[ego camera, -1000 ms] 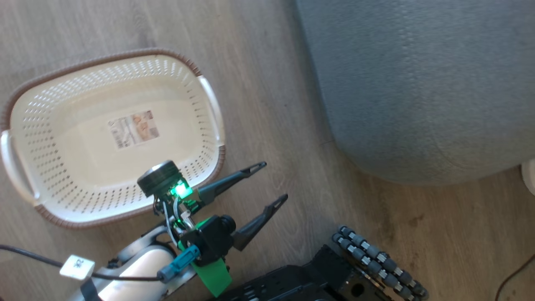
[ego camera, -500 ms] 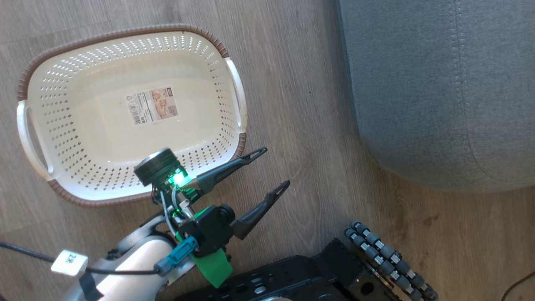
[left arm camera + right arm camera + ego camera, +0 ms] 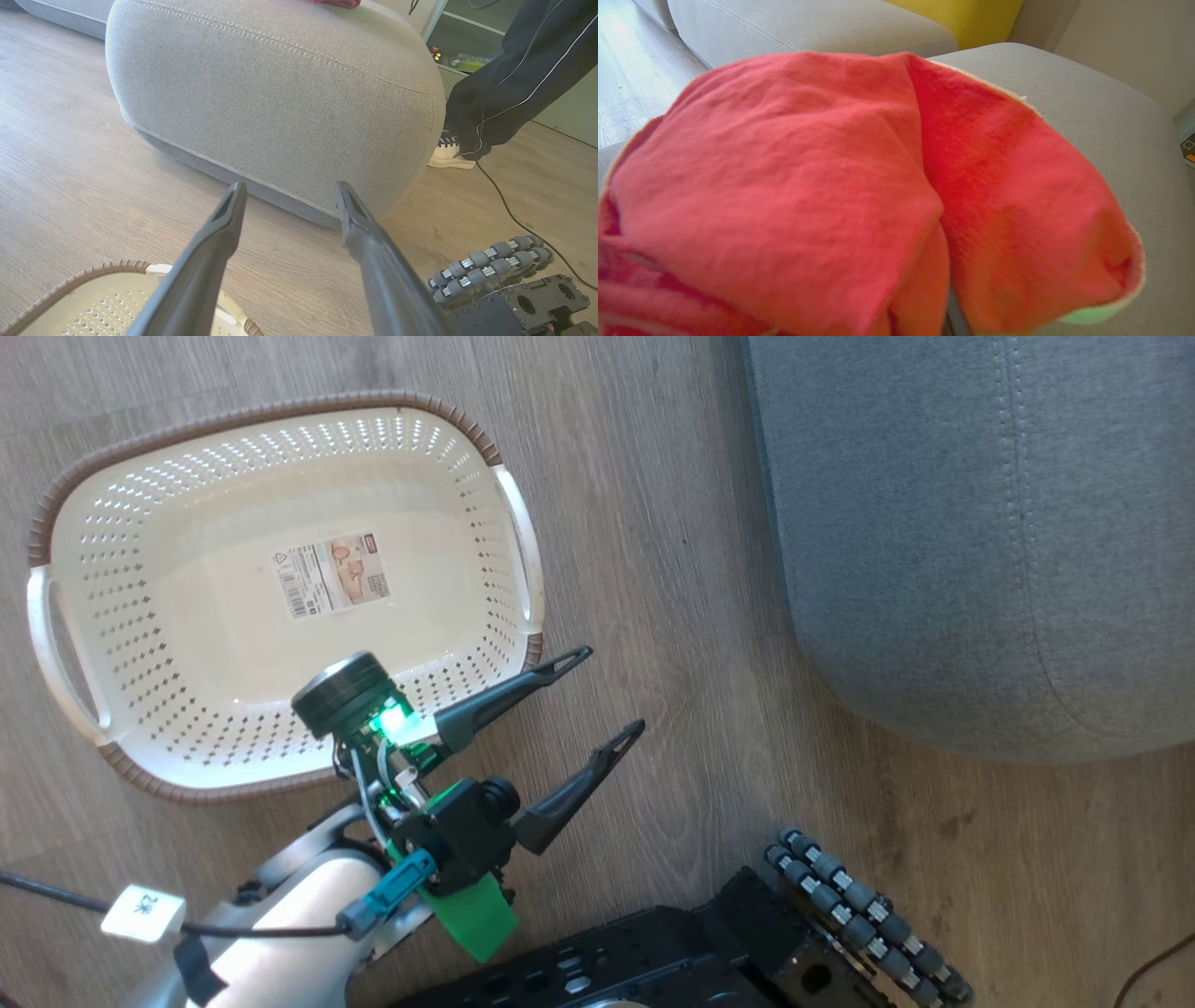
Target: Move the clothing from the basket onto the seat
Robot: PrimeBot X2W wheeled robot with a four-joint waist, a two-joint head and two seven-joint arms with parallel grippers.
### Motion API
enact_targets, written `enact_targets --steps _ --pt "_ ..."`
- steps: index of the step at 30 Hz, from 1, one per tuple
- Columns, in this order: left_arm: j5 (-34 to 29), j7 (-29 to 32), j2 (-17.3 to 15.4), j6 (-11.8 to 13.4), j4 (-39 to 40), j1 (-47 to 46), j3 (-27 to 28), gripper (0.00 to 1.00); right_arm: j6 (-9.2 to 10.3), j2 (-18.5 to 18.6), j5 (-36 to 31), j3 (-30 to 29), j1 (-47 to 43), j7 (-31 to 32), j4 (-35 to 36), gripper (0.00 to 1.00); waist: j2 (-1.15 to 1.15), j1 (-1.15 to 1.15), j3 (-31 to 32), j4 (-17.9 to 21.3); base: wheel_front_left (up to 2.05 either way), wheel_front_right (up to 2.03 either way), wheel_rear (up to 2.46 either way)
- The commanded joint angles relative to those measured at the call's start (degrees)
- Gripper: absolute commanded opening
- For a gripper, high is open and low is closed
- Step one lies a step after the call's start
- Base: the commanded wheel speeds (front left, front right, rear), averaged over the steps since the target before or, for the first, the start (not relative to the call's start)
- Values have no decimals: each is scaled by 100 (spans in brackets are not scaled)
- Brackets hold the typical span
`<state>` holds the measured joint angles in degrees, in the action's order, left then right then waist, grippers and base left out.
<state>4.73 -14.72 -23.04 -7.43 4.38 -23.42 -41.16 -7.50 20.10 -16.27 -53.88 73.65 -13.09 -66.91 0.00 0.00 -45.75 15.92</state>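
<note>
Stock as it stands, largest first.

1. Wooden floor [image 3: 653,523]: carries everything below.
2. Seat [image 3: 980,541]: grey upholstered cushion with pale double stitching, to my right of the basket and well apart from it.
3. Basket [image 3: 187,644]: cream, perforated, brown braided rim. Its bottom is bare apart from the label [image 3: 331,574].
4. A person's dark trouser leg [image 3: 514,70] and white shoe [image 3: 451,156], beyond the seat's far corner.
5. Red garment [image 3: 808,177]: bunched close before my right wrist, with the grey cushion behind and under it. I cannot tell whether it rests on the cushion or hangs above it. A scrap of red [image 3: 336,3] also lies on top of the seat.
6. Left pincer [image 3: 611,691]: spread as wide as it goes, holding nothing, over the floor just beside the basket's rim.
7. Right pincer: closed tight, its fingers buried in the red garment, which I judge it grips.

Step in hand: delivery, probably the last piece. Next move calls for setting the cloth down well onto the cushion, opening the right pincer, and drawing back without snagging fabric.
</note>
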Motion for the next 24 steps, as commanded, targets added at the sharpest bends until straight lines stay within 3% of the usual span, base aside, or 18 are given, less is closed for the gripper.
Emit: enact_targets --steps 1,2,8,24 --pt "27 -28 14 -6 146 52 127 100 1 125 -57 -31 74 22 97 63 0 0 20 8 0 0 0" --pt "27 -28 17 -6 135 57 124 100 1 120 -88 -48 73 6 90 100 0 0 39 15 0 0 0" --pt "46 -28 101 -6 72 39 74 100 1 128 -319 3 -35 173 -141 100 0 0 243 10 0 0 0" --pt "126 -28 600 -6 -211 213 -59 100 1 505 -320 1269 -226 1370 -679 100 0 0 1286 -17 0 0 0"
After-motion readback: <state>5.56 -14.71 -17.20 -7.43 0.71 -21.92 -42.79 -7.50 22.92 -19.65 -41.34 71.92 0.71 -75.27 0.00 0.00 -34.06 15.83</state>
